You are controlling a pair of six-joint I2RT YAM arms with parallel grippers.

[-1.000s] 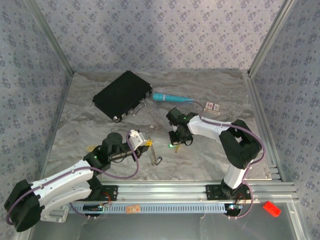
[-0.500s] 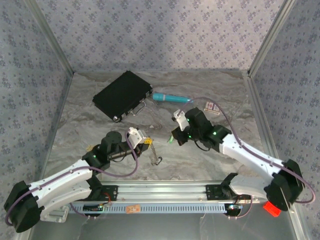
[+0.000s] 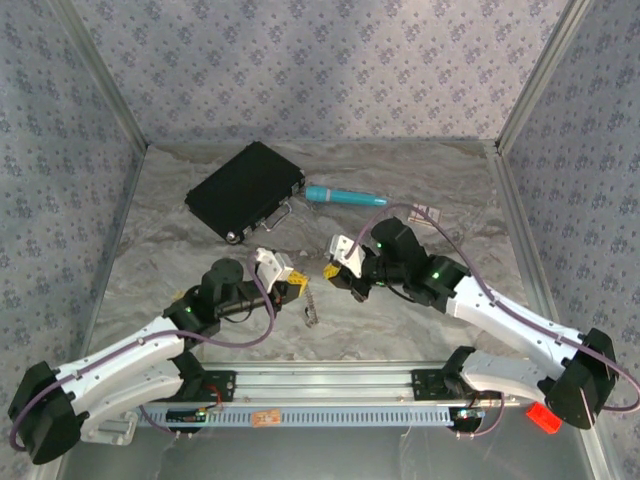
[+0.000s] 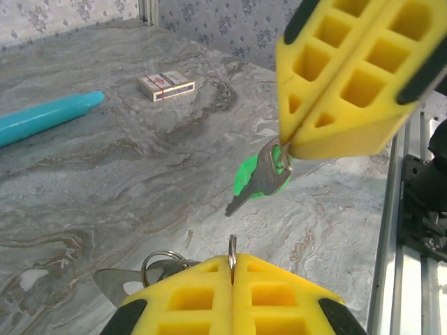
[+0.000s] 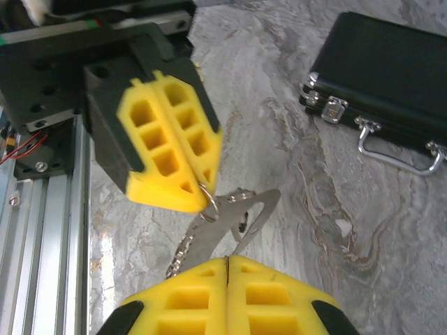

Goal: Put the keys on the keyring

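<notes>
Top external view: the left arm reaches in from the lower left. Its tool [image 3: 289, 286] is poised over the middle of the grey marbled surface [image 3: 170, 250], yellow pads pressed together on the keyring [image 3: 311, 308], which hangs clear of the surface. Just to the right, the right tool [image 3: 332, 270] faces it tip to tip, the two near each other but not touching.

Left wrist view: the thin silvery ring stands edge-on in the seam between the left tool's pads, with a second small loop and a flat silvery tab [image 4: 115, 283] at its left. Above it and slightly right, the right tool is clamped tight on the head of the green-headed key [image 4: 260, 179]. The key dangles off the surface with its blade pointing down and left toward the ring. Key and ring are close but apart.

Right wrist view: the ring juts from the tip of the left tool, the tab and a short chain [image 5: 183, 252] trailing below it.

At the rear of the surface, from left to right, lie a black case [image 3: 245, 188], a teal pen [image 3: 345, 197] just beside it, and a small printed box [image 4: 165, 85].
</notes>
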